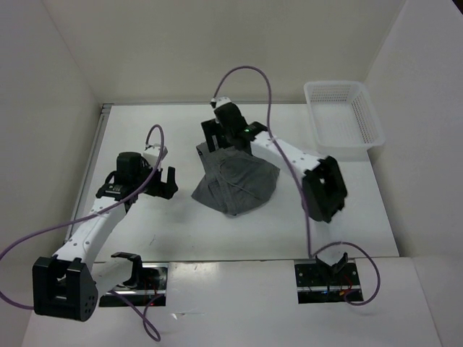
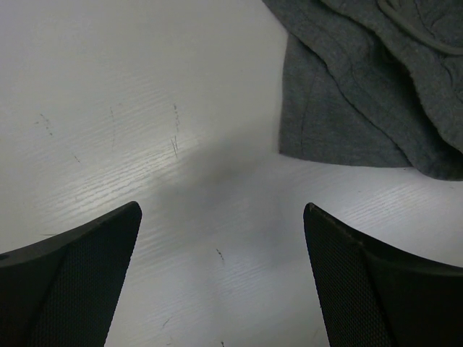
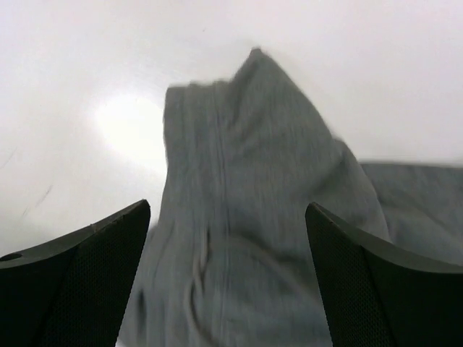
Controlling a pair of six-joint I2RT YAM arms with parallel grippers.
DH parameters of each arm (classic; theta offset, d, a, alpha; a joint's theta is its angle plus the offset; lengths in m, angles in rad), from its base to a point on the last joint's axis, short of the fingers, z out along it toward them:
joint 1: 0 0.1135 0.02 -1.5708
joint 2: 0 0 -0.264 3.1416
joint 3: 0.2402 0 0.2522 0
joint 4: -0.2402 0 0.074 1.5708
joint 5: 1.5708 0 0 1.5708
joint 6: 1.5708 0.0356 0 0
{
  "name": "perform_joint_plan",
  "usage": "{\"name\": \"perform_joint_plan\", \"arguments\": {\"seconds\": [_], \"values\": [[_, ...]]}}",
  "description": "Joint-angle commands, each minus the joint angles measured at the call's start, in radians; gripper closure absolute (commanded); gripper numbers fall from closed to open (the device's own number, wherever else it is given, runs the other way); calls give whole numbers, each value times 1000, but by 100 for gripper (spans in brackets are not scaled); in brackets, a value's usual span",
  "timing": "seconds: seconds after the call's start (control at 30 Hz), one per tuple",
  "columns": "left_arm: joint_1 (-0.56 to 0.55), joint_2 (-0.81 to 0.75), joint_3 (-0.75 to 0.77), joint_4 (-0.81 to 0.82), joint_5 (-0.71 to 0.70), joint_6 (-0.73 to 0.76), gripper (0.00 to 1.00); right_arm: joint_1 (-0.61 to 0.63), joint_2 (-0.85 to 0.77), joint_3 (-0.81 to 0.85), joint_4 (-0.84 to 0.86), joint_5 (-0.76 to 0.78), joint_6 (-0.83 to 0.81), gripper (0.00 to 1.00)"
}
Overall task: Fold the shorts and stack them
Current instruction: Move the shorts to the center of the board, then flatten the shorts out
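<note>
While the grey shorts (image 1: 235, 184) lie crumpled, the right gripper (image 3: 228, 210) stands wide open over them, empty. The left gripper (image 2: 222, 210) is open and empty beside them.

This is a robotics lab, set up as a test cell. A white desk (image 1: 181, 242) is boxed in on three sides by plain white walls (image 1: 217, 43). The left arm (image 1: 94, 231) and the right arm (image 1: 289, 153), white and black robot arms, are bolted at its near edge and trail purple cables (image 1: 268, 94). On the desk lie crumpled grey shorts (image 1: 235, 184) and a white mesh basket (image 1: 340, 123).
</note>
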State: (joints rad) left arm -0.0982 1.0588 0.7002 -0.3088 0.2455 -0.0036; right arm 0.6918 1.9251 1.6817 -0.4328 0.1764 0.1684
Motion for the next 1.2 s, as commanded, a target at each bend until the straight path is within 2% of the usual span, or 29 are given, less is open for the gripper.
{"name": "perform_joint_plan", "arguments": {"seconds": [0.0,0.03,0.1,0.2,0.47,0.53,0.63,0.67,0.73,0.77,0.8,0.83,0.93,1.0,1.03,1.17], "values": [[9,-17,12,74,51,4,0,5,205,243,-38,106,-3,8],[9,-28,12,74,51,4,0,5,318,383,-62,106,9,8],[18,-39,2,83,51,4,0,15,432,502,-89,132,19,9],[31,-48,2,83,51,4,0,37,523,570,-89,143,29,9],[31,-8,-28,93,14,4,0,84,627,601,-89,195,60,13],[31,-8,-28,102,14,4,0,94,638,592,-89,195,60,17],[31,1,-38,102,35,4,0,94,638,581,-89,186,60,39],[31,1,-38,102,47,4,0,94,638,581,-89,186,60,58],[31,10,-38,102,57,4,0,94,638,581,-89,186,60,78],[31,10,-38,102,69,4,0,84,621,581,-89,176,51,85],[31,21,-38,91,87,4,0,84,609,581,-99,176,51,97],[17,21,-38,91,87,4,0,84,570,569,-100,185,28,100],[-38,50,-47,112,72,4,0,84,432,515,-100,176,-15,100],[-60,85,-47,129,48,4,0,84,336,425,-66,131,-49,100],[-73,98,-47,146,48,4,0,84,228,383,-52,109,-70,100],[-84,170,-38,200,29,4,0,63,-36,144,0,46,-167,100]]}}
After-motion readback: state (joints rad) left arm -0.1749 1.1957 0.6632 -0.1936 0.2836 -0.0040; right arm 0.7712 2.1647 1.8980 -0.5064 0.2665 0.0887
